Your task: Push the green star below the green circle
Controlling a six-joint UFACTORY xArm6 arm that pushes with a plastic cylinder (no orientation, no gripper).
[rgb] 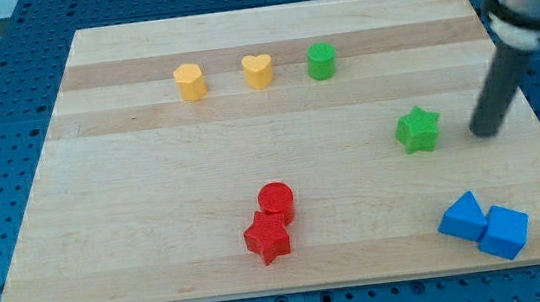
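The green star (pixel 418 129) lies at the view's right, about mid-height on the wooden board (pixel 156 213). The green circle (pixel 321 61) stands near the view's top, up and to the left of the star. My tip (pixel 485 132) rests on the board to the right of the green star, a short gap away and not touching it. The dark rod rises from the tip toward the view's upper right corner.
A yellow hexagon-like block (pixel 190 81) and a yellow heart (pixel 258 71) stand left of the green circle. A red circle (pixel 276 202) touches a red star (pixel 267 238) at the bottom centre. Two blue blocks (pixel 483 226) lie together at the bottom right.
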